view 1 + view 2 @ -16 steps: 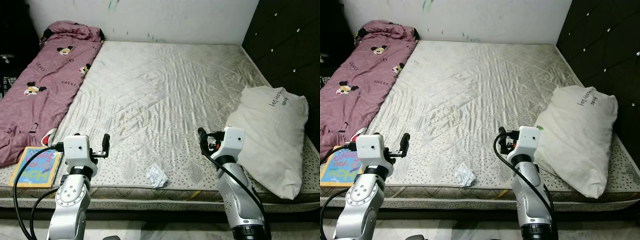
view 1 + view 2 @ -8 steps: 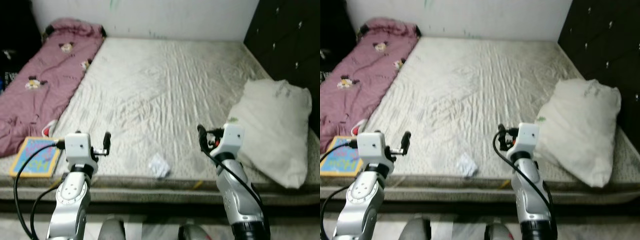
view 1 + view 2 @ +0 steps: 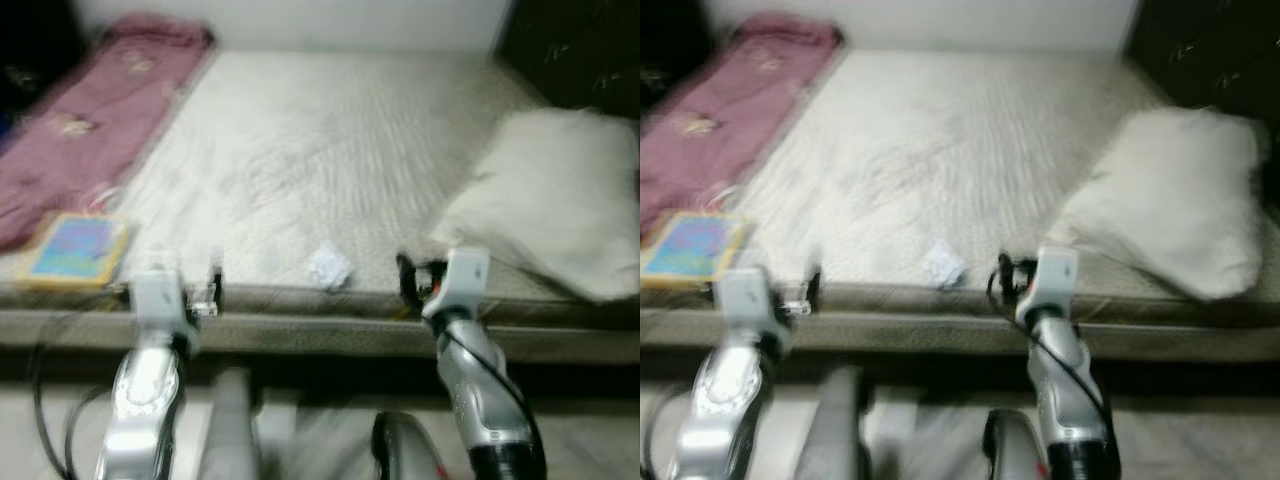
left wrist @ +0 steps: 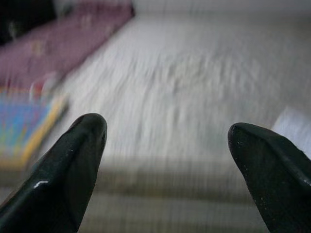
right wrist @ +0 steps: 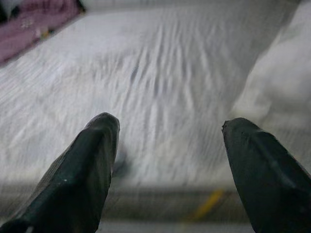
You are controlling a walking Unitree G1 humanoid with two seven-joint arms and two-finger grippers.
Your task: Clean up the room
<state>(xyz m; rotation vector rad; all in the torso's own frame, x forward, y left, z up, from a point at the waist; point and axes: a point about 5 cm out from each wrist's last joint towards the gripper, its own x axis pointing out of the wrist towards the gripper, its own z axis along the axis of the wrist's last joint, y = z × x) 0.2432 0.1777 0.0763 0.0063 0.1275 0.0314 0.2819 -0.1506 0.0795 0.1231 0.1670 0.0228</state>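
Observation:
The views are blurred by motion. A crumpled white paper (image 3: 329, 266) lies near the front edge of the grey mattress (image 3: 330, 140). A colourful book (image 3: 76, 249) rests at the mattress's front left corner, beside a pink blanket (image 3: 90, 120). My left gripper (image 3: 213, 285) hangs in front of the mattress edge, left of the paper. In the left wrist view it (image 4: 165, 126) is open and holds nothing. My right gripper (image 3: 404, 278) is held just right of the paper. The right wrist view shows it (image 5: 170, 121) open too, facing the mattress.
A large white pillow (image 3: 560, 200) lies on the right side of the bed, against a dark padded headboard (image 3: 570, 50). A white wall runs behind the bed. The mattress's front side (image 3: 320, 330) stands between me and the things on it.
The whole picture has shifted and blurred: the camera has moved, so the bed sits higher and its front side shows. Both arms have moved lower.

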